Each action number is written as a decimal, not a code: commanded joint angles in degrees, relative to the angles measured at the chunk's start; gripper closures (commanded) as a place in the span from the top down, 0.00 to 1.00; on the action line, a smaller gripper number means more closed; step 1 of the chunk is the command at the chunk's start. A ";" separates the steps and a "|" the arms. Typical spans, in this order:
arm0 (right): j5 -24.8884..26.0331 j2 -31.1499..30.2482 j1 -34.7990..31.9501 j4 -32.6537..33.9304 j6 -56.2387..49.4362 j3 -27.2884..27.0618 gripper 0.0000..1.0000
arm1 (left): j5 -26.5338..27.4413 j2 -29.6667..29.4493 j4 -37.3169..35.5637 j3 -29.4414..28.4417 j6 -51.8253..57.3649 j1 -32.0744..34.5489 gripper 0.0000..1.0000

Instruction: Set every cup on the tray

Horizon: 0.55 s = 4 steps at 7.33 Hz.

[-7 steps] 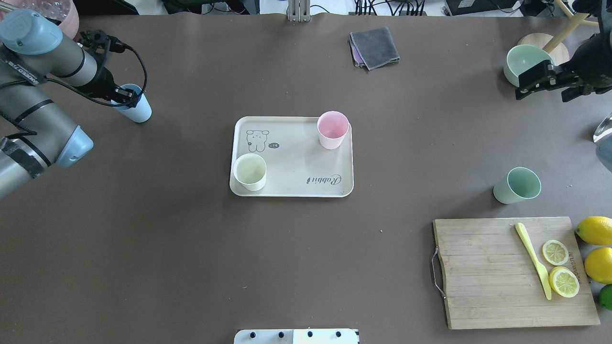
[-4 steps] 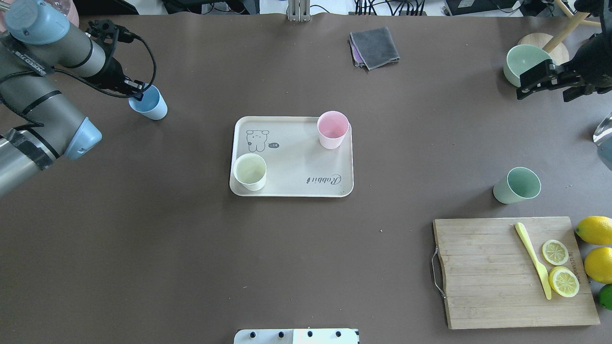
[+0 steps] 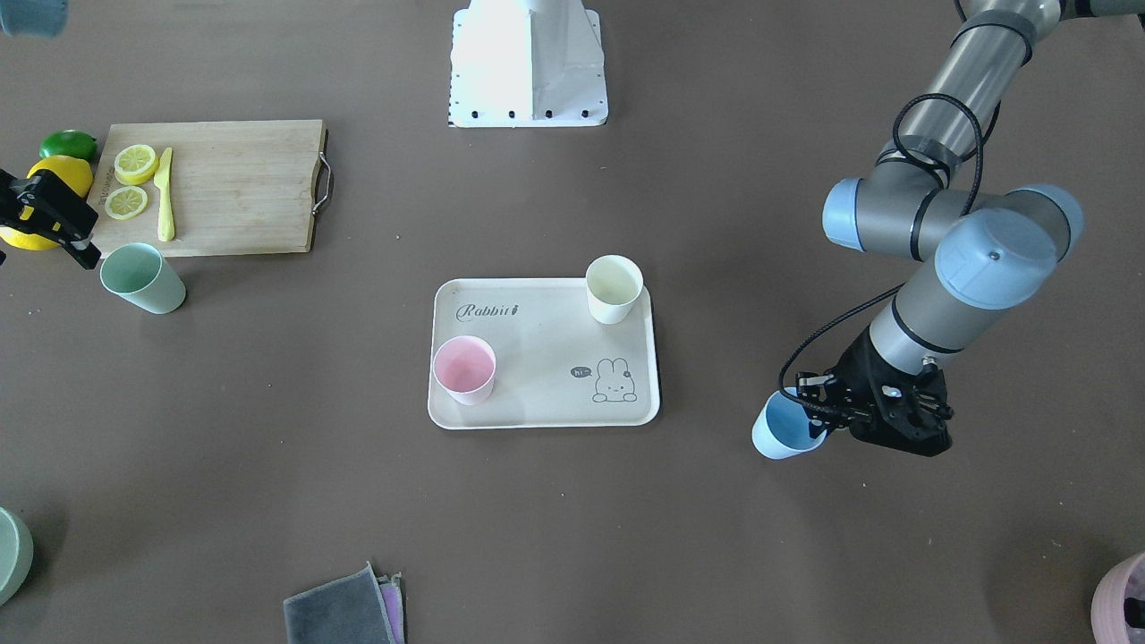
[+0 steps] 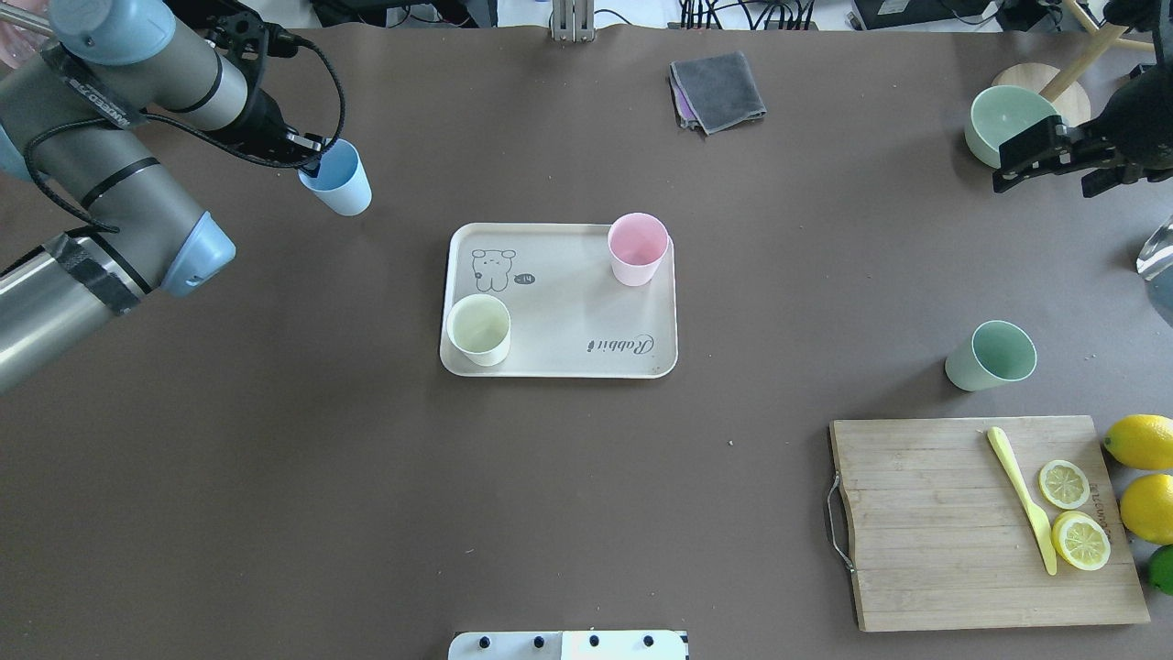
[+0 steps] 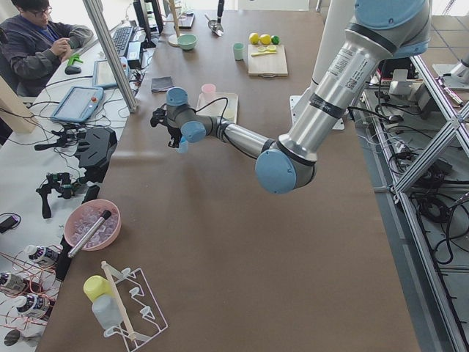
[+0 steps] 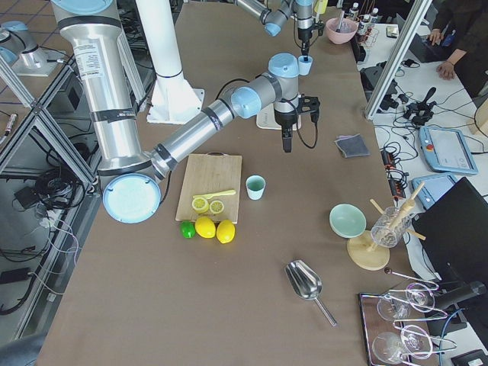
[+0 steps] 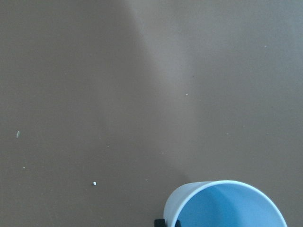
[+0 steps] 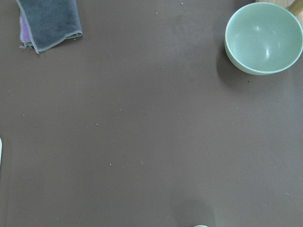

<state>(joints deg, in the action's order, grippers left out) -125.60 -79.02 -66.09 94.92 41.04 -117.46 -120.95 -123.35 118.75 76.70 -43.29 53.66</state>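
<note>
Cups are going onto the beige tray (image 4: 568,312), and two already stand on it: the cream-white cup (image 4: 478,328) at its near-left corner and the pink cup (image 4: 637,247) at its far-right corner. The step in hand looks like the carry of the third.

The light blue cup (image 4: 337,179) hangs tilted from the left gripper (image 4: 310,158), which is clamped on the cup's rim wall. The cup appears lifted off the table. It lies beyond the tray's far-left corner, near the tray but clear of its rim.

The next move calls for swinging the cup over the raised rim to a bare patch between the two standing cups. It then needs levelling, lowering until the base sits flat, and only then letting go.

The mint green cup (image 4: 992,355) stands on the table beside the cutting board (image 4: 962,550), well apart from the tray. The right gripper (image 4: 1008,170) hovers near the pale green bowl (image 4: 994,115), well apart from that cup. Its jaws are parted.
</note>
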 commanded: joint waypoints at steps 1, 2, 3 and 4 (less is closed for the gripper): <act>0.09 -1.56 0.00 -0.09 -0.09 -0.05 1.00 | 0.71 -3.64 -1.23 3.01 -12.20 -6.26 0.00; 0.09 -3.14 -0.18 -0.09 -1.31 -0.14 1.00 | 3.76 -5.83 -1.32 2.75 -14.86 -9.85 0.00; 0.09 -5.42 -0.53 -0.09 -4.19 -0.92 1.00 | 7.53 -7.77 -1.41 2.58 -18.20 -12.76 0.00; 0.09 -6.40 -1.05 -0.09 -5.52 -0.93 1.00 | 8.01 -7.87 -1.41 2.58 -18.66 -13.22 0.00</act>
<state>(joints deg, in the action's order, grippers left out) -125.51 -83.62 -66.59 94.84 37.71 -118.10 -114.98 -130.10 117.41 79.30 -59.81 42.40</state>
